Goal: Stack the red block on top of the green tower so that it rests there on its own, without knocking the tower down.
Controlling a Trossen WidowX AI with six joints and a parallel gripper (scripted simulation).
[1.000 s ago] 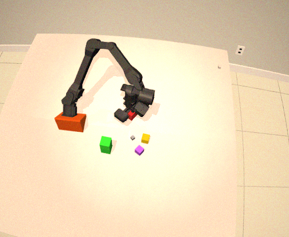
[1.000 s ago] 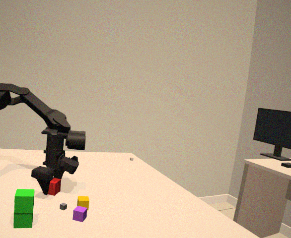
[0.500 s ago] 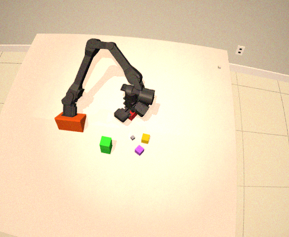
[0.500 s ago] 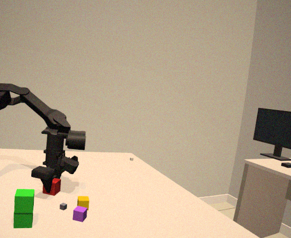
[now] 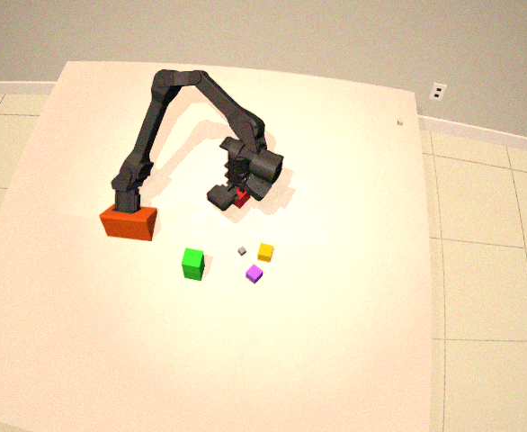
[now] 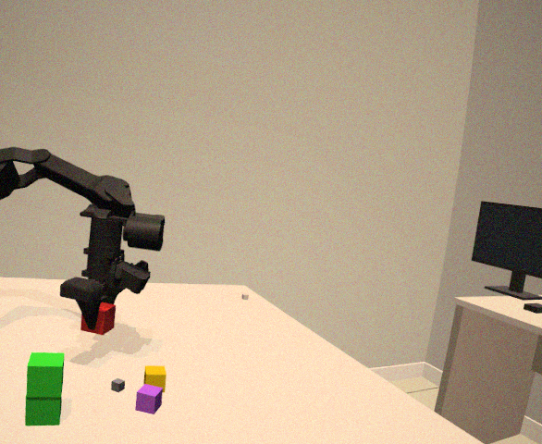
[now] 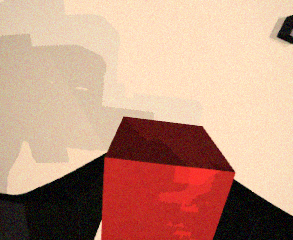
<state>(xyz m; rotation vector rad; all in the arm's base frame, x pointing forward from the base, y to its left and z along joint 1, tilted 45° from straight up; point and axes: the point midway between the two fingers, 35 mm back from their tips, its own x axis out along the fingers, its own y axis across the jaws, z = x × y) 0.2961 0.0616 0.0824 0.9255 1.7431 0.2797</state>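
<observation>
Office-type room: plain grey walls, tiled floor (image 5: 482, 260), wall socket (image 5: 437, 90). A side desk (image 6: 496, 353) carries a monitor (image 6: 520, 243); the arm stands on a large table (image 6: 271, 382).

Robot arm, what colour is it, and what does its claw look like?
The arm is dark charcoal grey all over, built from long chunky links with rounded joints, and it stands on a bright orange box-shaped base. A stubby dark cylinder sticks out near the wrist. The claw has two blunt, dark, wedge-shaped fingers. No cables or markings show.
</observation>
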